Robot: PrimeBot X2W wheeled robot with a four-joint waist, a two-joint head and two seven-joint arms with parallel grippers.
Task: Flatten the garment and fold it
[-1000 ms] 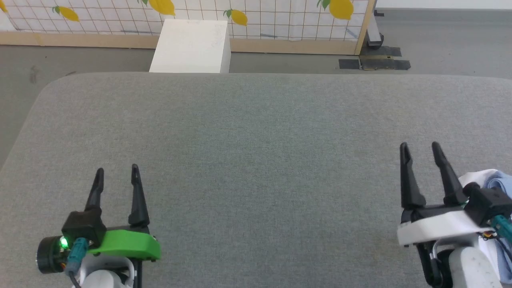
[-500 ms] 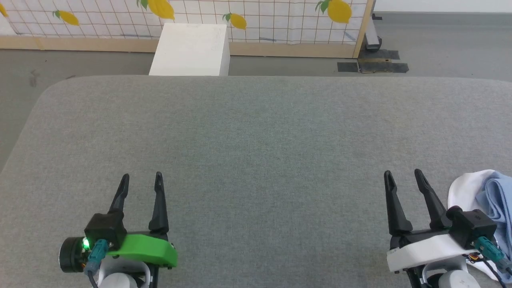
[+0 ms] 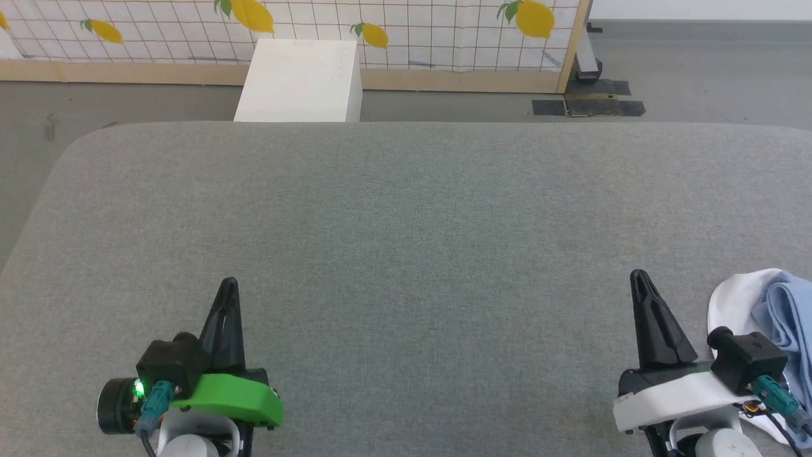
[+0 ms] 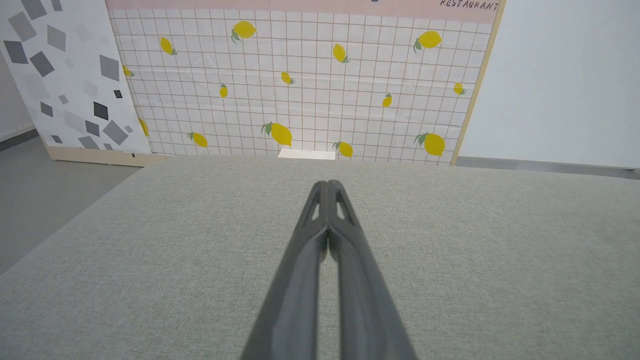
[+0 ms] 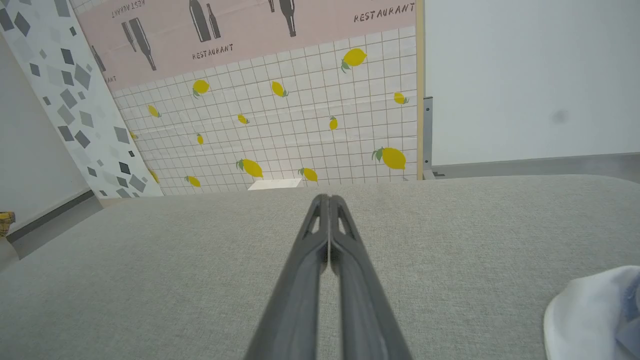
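Surface: we recorded a broad grey fabric-covered surface with rounded far corners, standing on a grey floor.

Background: beyond it we noted a white gridded panel printed with yellow lemons, framed in pale wood. A white box stood on the floor between the panel and the surface's far edge. Black tape patches lay by the panel's right post. The wrist views added a white panel with grey diamond shapes and a pink band lettered RESTAURANT.

Item 1, left gripper: green-bodied, at the lower left of the head view, over the near part of the surface. We found its two dark fingers pressed together to one point, with nothing between them.

Item 2, right gripper: white-bodied, at the lower right. Its fingers were likewise closed tip to tip and held nothing.

Item 3, the garment: light blue cloth with white fabric along its left edge, bunched in a heap on the near right part of the surface. It lay just to the right of the right gripper, partly behind that wrist's camera and cut off by the frame edge. We could not tell whether it touched the gripper's body.
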